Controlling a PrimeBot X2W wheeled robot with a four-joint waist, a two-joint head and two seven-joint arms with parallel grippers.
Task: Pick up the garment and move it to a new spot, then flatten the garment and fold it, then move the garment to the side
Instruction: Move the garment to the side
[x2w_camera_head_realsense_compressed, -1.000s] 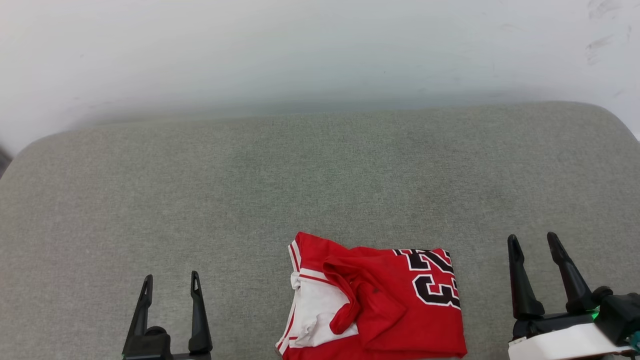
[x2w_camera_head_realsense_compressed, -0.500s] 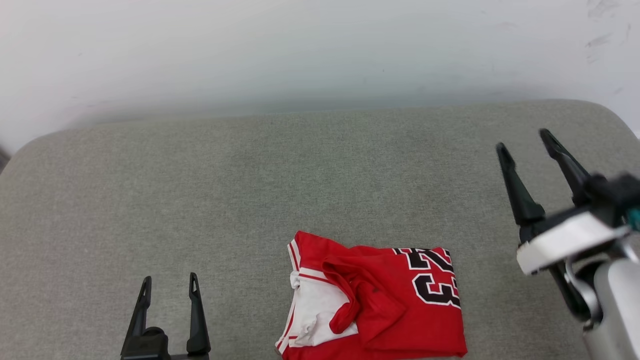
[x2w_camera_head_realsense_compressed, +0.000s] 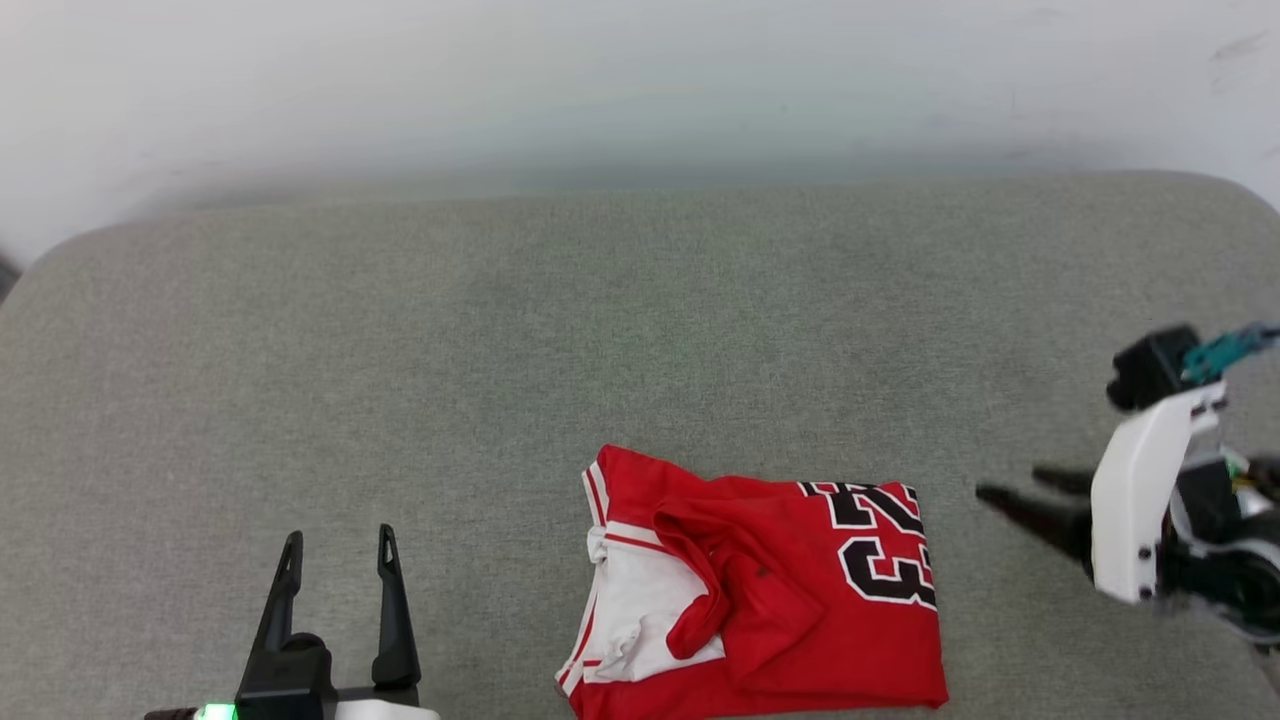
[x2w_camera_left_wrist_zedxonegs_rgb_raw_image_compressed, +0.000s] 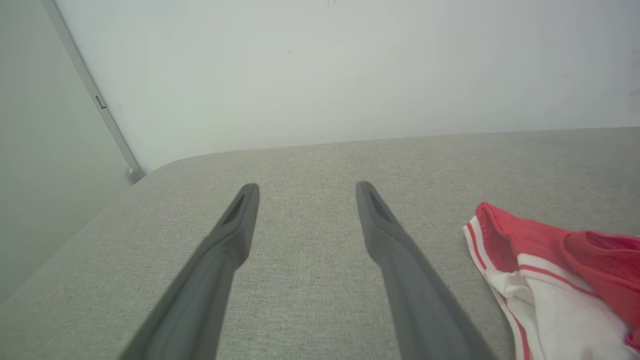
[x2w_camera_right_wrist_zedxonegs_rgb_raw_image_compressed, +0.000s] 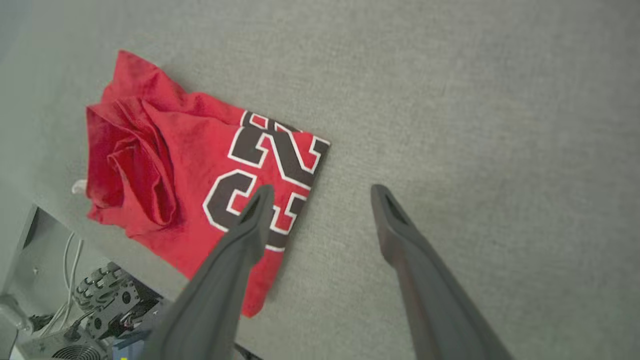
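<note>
The head view looks forward and down on the garment. The left wrist view sits low beside its white end, facing the wall. The right wrist view looks steeply down over its numbered end. All three share the garment.

red garment, folded, on grey cushion

A bare test room, lab-like — grey padded surface, blank white wall, exposed electronics.
</note>
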